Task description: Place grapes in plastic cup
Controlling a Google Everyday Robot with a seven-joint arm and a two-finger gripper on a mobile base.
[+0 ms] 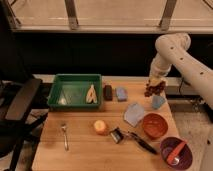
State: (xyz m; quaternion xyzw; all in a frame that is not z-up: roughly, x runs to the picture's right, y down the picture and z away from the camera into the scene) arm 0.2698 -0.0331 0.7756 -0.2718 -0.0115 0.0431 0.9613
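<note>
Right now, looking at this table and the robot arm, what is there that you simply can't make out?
- Camera view: the gripper, above the plastic cup, is masked by the grapes hanging under it.
- Camera view: inside of the plastic cup hidden by its wall.
- Camera view: the arm is cut off by the right edge.
- Camera view: the small dark item beside the orange fruit is too small to identify.

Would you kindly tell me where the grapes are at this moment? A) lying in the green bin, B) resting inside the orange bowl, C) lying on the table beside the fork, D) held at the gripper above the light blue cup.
D: the grapes hang at the gripper, off the table and just above and left of the light blue plastic cup near the far right edge.
</note>
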